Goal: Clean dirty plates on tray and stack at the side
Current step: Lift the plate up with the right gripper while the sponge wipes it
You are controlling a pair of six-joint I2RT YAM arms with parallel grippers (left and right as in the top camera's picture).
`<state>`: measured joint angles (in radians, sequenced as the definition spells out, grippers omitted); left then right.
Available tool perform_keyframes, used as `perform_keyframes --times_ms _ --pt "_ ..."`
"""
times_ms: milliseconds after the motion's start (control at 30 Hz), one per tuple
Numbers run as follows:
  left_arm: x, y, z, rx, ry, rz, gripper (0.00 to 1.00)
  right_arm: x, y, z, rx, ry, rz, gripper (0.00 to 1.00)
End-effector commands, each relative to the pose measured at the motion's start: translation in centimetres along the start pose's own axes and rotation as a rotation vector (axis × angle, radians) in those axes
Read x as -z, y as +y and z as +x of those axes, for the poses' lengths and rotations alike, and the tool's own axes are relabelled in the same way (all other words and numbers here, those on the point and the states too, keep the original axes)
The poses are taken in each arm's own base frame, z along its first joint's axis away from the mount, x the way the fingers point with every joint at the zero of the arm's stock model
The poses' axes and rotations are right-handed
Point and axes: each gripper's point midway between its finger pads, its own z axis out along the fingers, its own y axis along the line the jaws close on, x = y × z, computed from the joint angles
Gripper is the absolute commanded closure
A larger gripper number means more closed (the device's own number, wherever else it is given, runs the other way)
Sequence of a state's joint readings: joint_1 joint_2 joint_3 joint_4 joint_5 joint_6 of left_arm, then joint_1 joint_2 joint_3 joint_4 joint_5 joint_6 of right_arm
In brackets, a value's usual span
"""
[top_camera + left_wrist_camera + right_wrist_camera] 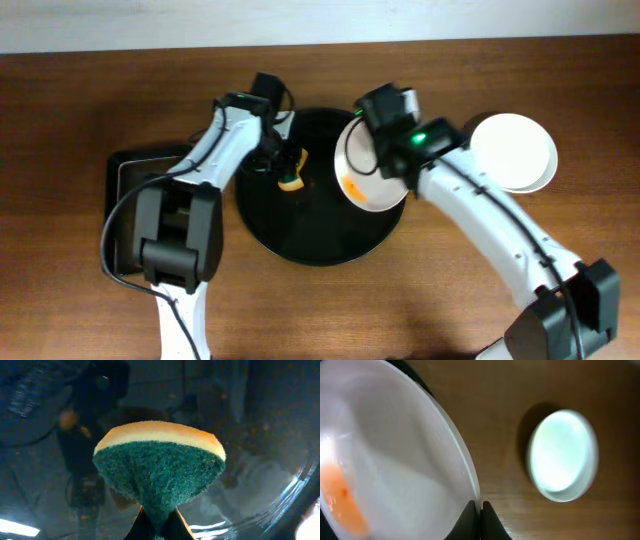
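Right gripper, overhead view: fingers pressed onto the upper rim of a white plate, which I see held tilted over the right edge of the round black tray. An orange smear marks the plate's lower left face. I cannot tell whether the plate's low edge touches the tray. Left gripper is over the tray's upper left part, pinching a sponge. A single white plate sits on the wooden table just right of the tray. A rectangular black tray lies left of the round tray, partly under the left arm.

Left wrist view: left gripper is clamped on the sponge, green scouring face toward the camera, yellow layer on the far side. The tray's glossy floor lies behind it.

Right wrist view: right gripper nips the plate by its rim. The orange smear is at lower left. A single white plate rests on the table, apart from the held plate.
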<state>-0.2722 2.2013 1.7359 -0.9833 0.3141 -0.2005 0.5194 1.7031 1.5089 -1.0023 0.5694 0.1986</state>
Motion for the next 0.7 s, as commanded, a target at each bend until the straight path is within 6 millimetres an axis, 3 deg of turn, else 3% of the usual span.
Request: perform_keyframes --times_ms 0,200,333,667 --pt "1.9 -1.1 -0.9 -0.062 -0.028 0.141 1.00 3.3 -2.3 -2.0 0.064 -0.134 0.273 0.96" --pt "5.4 -1.9 -1.6 -0.119 -0.110 0.166 0.99 6.9 -1.8 -3.0 0.125 -0.256 0.439 0.96" --pt "5.8 -2.0 -1.5 -0.119 -0.112 0.166 0.99 8.7 -1.3 -3.4 0.146 -0.315 0.506 0.96" --pt "5.8 -2.0 -1.4 -0.117 -0.108 0.163 1.00 9.3 -0.7 -3.4 0.159 -0.335 0.504 0.96"
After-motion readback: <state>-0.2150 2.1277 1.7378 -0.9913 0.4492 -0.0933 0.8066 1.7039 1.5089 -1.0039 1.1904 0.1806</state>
